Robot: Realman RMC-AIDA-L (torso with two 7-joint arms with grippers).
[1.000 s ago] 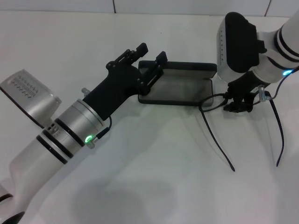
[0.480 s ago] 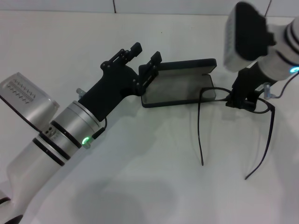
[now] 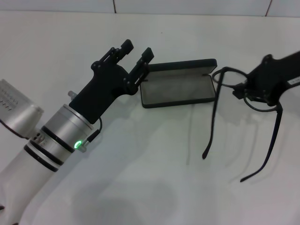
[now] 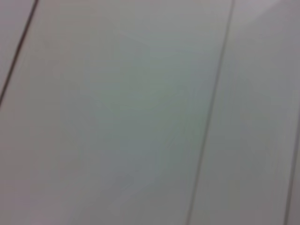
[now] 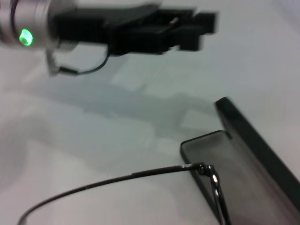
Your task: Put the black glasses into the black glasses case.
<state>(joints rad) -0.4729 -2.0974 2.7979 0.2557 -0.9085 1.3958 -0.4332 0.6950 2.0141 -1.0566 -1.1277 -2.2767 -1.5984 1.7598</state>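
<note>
The black glasses case lies open on the white table, grey lining up and lid raised at the back. My left gripper hangs open just past the case's left end, holding nothing. At the case's right end my right gripper is shut on the black glasses, held above the table with both temple arms hanging toward me. In the right wrist view a temple arm of the glasses crosses in front of the case, with the left gripper farther off.
The white table shows bare in front of the case and to its left. A tiled wall edge runs along the back. The left wrist view shows only a pale surface with thin dark seams.
My right gripper has raised the glasses off the table and swung out to the right, so the temple arms now hang free. My left gripper has moved only slightly left, still close to the case's end.
</note>
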